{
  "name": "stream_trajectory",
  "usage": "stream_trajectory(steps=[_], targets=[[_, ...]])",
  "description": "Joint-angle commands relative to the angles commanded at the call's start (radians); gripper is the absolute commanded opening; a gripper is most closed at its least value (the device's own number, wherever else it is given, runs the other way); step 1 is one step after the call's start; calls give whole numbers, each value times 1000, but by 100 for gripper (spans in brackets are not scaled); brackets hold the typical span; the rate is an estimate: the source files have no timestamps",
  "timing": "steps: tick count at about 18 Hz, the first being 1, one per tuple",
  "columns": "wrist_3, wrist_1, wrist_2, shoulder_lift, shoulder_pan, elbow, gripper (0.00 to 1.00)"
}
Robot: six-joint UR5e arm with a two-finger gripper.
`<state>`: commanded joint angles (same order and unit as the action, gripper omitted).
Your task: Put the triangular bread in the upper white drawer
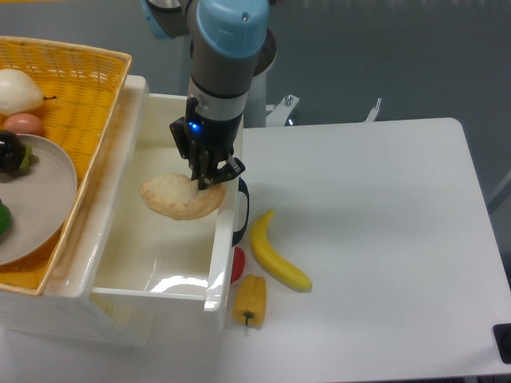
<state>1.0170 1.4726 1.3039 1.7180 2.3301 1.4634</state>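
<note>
The fingers pinch the triangular bread over the upper white drawer, their tips hidden.

The flat white table holds a big shiny white plastic drawer on its left side. Just beside the drawer lie a long yellow banana, a small yellow bell pepper and a little red thing, partly hidden.

Basket and grey plate cut off at left edge, red object half hidden behind drawer (identity unclear), gripper fingertips indistinct
</note>
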Motion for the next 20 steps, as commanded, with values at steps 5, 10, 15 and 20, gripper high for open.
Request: stream_trajectory(steps=[5,10,15,20], targets=[[2,-6,2,2,-2,-2,60],[5,-5,0,-5,2,-3,72],[-5,-3,11,-23,53,-9,100],[-9,3,12,-67,184,-15,100]])
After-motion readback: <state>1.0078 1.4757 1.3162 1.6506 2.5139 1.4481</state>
